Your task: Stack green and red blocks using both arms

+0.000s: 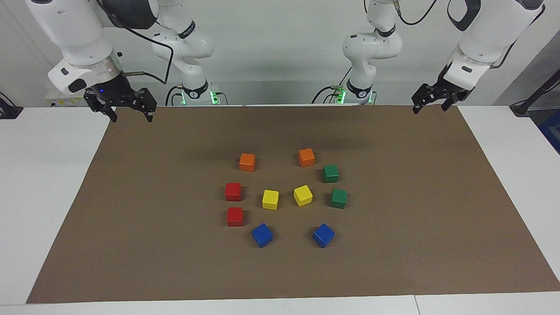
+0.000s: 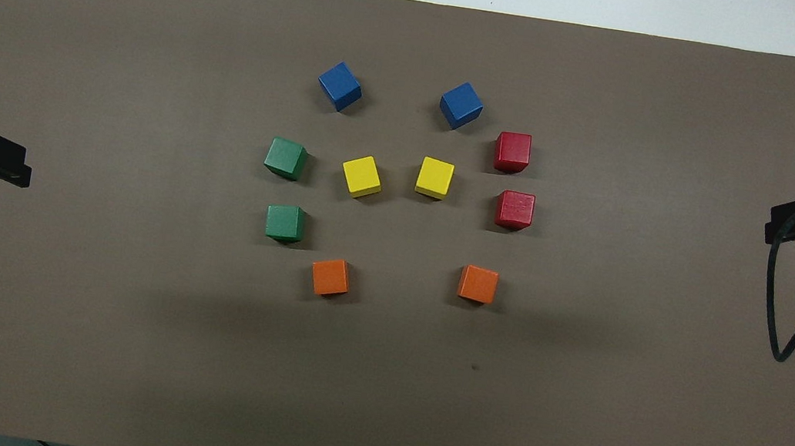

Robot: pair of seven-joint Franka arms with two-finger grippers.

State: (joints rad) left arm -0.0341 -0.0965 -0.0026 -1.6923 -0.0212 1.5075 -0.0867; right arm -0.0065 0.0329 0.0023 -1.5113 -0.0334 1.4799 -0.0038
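Observation:
Two green blocks [image 1: 330,173] [image 1: 338,198] sit side by side on the brown mat toward the left arm's end, also visible from overhead [image 2: 285,223] [image 2: 286,158]. Two red blocks [image 1: 233,191] [image 1: 235,216] sit toward the right arm's end [image 2: 514,209] [image 2: 512,151]. All four rest apart, none stacked. My left gripper [image 1: 431,108] [image 2: 17,163] hangs open and empty over its corner of the mat, well away from the blocks. My right gripper [image 1: 132,118] [image 2: 779,222] hangs open and empty over the mat's other corner.
Two orange cubes [image 1: 247,162] [image 1: 306,157] lie nearest the robots, two yellow cubes [image 1: 270,199] [image 1: 302,195] in the middle of the ring, two blue cubes [image 1: 262,235] [image 1: 323,235] farthest. The brown mat [image 1: 131,227] covers most of the white table [image 1: 43,175].

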